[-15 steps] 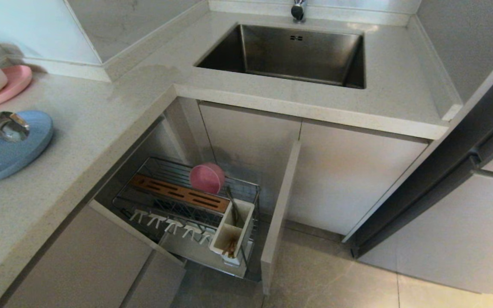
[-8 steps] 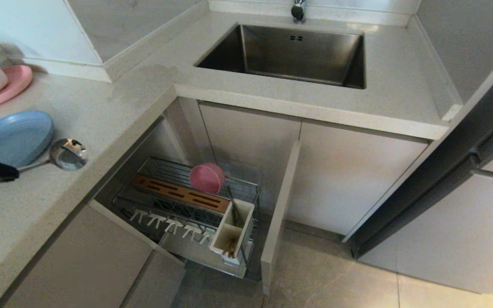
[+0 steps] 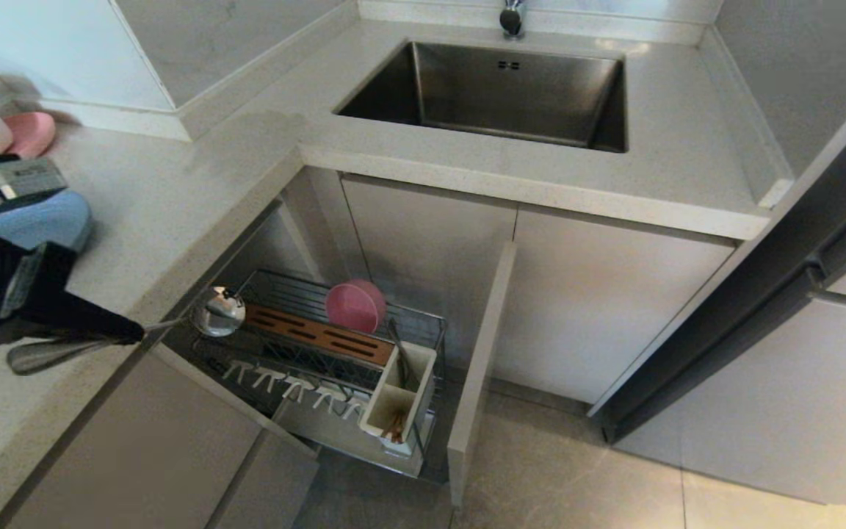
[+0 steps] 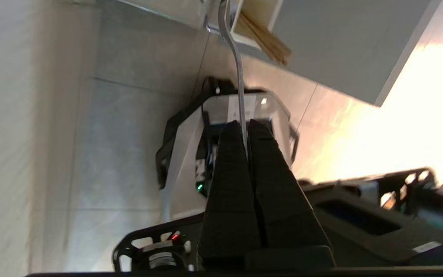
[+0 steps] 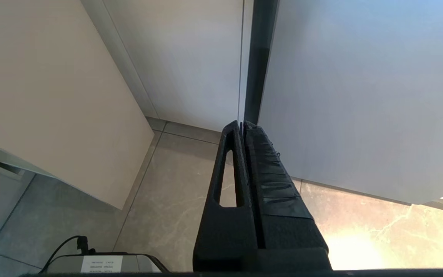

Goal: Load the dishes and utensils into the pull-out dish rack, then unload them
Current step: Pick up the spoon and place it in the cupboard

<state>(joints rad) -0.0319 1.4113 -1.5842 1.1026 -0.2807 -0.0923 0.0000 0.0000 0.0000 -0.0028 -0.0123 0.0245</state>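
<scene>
Pale stone worktop wraps a corner beside a steel sink; below its front edge the pull-out dish rack stands drawn out, pink bowl on edge near its back corner. From the head, the left gripper carries the spoon over the rack's near-left corner, blue plate behind it. Left wrist: fingers clamped on the thin handle (slick, stiff metal, likely to pivot), chopsticks ahead. Right wrist: right gripper closed, empty, parked above floor.
</scene>
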